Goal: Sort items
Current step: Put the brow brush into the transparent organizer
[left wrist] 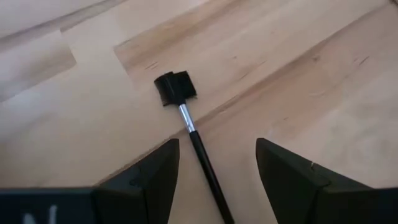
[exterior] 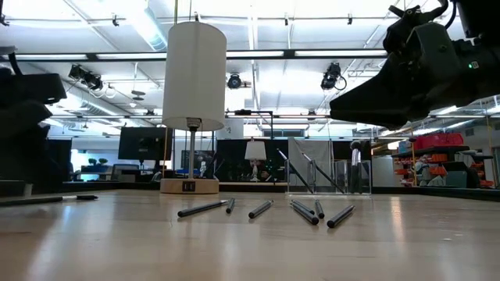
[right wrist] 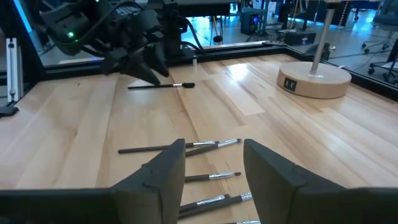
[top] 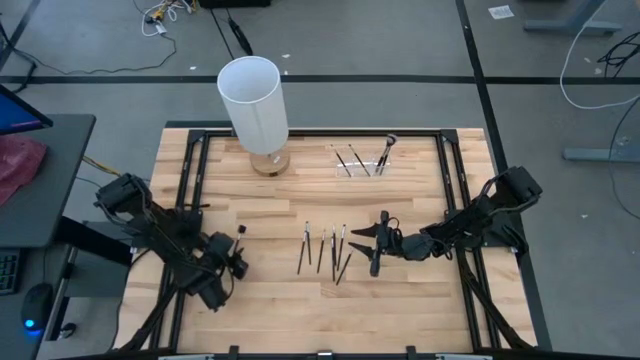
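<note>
Several thin dark brushes (top: 325, 250) lie loose in a row on the wooden table, also seen in the low view (exterior: 266, 208). My right gripper (top: 368, 248) hovers open just right of them, and they show past its fingers (right wrist: 211, 177). A single brush with a black head (left wrist: 186, 118) lies flat on the table at the left. My left gripper (left wrist: 217, 146) is open above this brush's handle, one finger on either side and not touching. Several more brushes stand leaning in the small clear holder (top: 360, 160).
A tall white cylinder lamp (top: 255, 100) stands on a round wooden base (top: 270, 162) at the far middle, left of the clear holder. Black frame rails (top: 190, 190) run along the table's sides. The row of loose brushes lies between the two grippers, and bare wood toward the near edge.
</note>
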Motion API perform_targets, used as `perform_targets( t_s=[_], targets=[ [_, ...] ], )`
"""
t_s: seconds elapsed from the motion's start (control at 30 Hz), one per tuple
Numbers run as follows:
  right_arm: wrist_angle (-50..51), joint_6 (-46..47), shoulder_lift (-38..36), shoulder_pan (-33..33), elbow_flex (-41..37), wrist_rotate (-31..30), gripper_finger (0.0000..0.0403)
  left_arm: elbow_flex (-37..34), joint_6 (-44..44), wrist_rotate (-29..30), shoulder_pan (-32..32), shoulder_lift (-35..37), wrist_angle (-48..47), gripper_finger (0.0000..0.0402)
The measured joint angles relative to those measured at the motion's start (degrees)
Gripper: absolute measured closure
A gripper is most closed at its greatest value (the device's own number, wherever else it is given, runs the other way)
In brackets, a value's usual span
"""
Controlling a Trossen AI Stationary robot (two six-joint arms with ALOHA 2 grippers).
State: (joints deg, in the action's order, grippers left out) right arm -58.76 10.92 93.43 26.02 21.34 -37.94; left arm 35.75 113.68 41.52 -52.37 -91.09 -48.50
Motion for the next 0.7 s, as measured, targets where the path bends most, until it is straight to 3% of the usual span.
perform_targets(
  t_s=[0.23, 0.5, 0.7],
  targets=[
    [0.0, 0.1, 0.0, 0.0, 0.0, 0.0, 0.0238, -4.9, 0.2, -0.5, 1.3, 0.0, 7.4, 0.0199],
    [0.0, 0.2, 0.0, 0.0, 0.0, 0.0, 0.0238, -9.4, -3.1, 4.3, -0.9, 0.1, 13.8, 0.0249],
    [0.0, 0.2, 0.0, 0.0, 0.0, 0.0, 0.0238, -10.3, -7.5, 5.6, -1.3, -0.4, 16.6, 0.0261]
  ],
)
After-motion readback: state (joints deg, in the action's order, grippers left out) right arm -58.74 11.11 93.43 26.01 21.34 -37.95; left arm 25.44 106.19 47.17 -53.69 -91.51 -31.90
